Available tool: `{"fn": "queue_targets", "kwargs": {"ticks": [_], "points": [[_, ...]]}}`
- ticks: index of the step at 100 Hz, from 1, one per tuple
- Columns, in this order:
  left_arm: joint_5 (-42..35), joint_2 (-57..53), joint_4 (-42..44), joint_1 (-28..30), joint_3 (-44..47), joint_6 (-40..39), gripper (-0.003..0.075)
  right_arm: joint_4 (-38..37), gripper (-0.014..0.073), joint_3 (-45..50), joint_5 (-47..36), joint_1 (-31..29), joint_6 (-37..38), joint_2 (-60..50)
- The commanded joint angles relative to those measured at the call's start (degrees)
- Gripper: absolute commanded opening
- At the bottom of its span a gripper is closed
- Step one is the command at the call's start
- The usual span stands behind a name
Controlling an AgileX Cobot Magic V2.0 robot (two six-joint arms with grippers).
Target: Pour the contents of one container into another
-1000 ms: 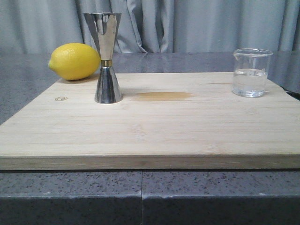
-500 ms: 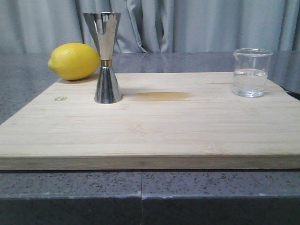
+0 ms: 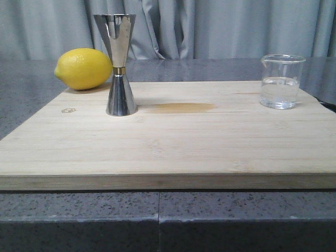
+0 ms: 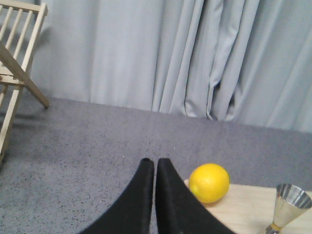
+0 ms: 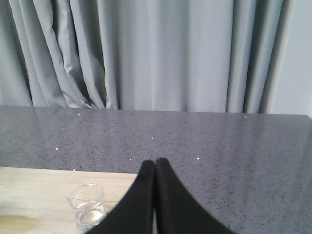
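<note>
Beaker (image 3: 282, 81), print unreadable; small stamped logo (image 3: 68, 110) on board (image 3: 173, 152).

Low, close frontal view across the board (image 3: 168, 147); both wrist views high, curtain-facing, sharing its far edge.

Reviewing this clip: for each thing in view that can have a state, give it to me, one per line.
glass beaker: upright on the board, partly filled with clear liquid, not held.
steel jigger: upright on the board, not held; contents not visible.
lemon: whole, resting on the board's far left corner.
cutting board: flat, one darker patch near the jigger.
left gripper: shut, holding nothing.
right gripper: shut, holding nothing.
</note>
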Motion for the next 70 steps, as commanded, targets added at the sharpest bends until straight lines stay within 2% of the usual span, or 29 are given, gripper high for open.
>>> {"fn": "queue_targets", "kwargs": {"ticks": [1,17,34,45,52,59,64,70], "points": [[3.31,6.90,-3.92,-0.63,-7.35,6.39,-0.0018,0.24,-0.0067,-4.71,-1.12,0.05,-0.15,4.96],[12.97,16.53,-5.77,-0.63,-13.82,10.01,-0.0018,0.24,-0.0066,-8.67,4.76,0.05,-0.15,12.15],[13.84,22.67,-7.80,-0.63,-14.23,12.97,-0.0018,0.24,-0.0062,-8.97,5.43,0.05,-0.27,17.16],[14.42,25.84,-12.11,-0.63,-14.23,17.28,-0.0013,0.24,-0.0042,-8.97,5.43,0.05,-0.36,19.37],[14.45,27.51,-15.58,-0.63,-14.23,20.94,0.0017,0.24,0.0023,-8.97,5.32,0.05,-0.36,20.42],[14.55,29.02,-18.71,-0.63,-14.23,24.13,0.0075,0.03,0.0129,-8.97,5.21,0.05,-0.36,21.10],[14.55,30.06,-20.81,-0.63,-14.23,27.25,0.0137,-0.24,0.0227,-8.97,5.10,0.05,-0.47,21.51],[14.55,31.25,-22.96,-0.63,-14.23,30.84,0.0256,-0.35,0.0364,-8.97,4.68,0.05,-1.13,21.92]]}}
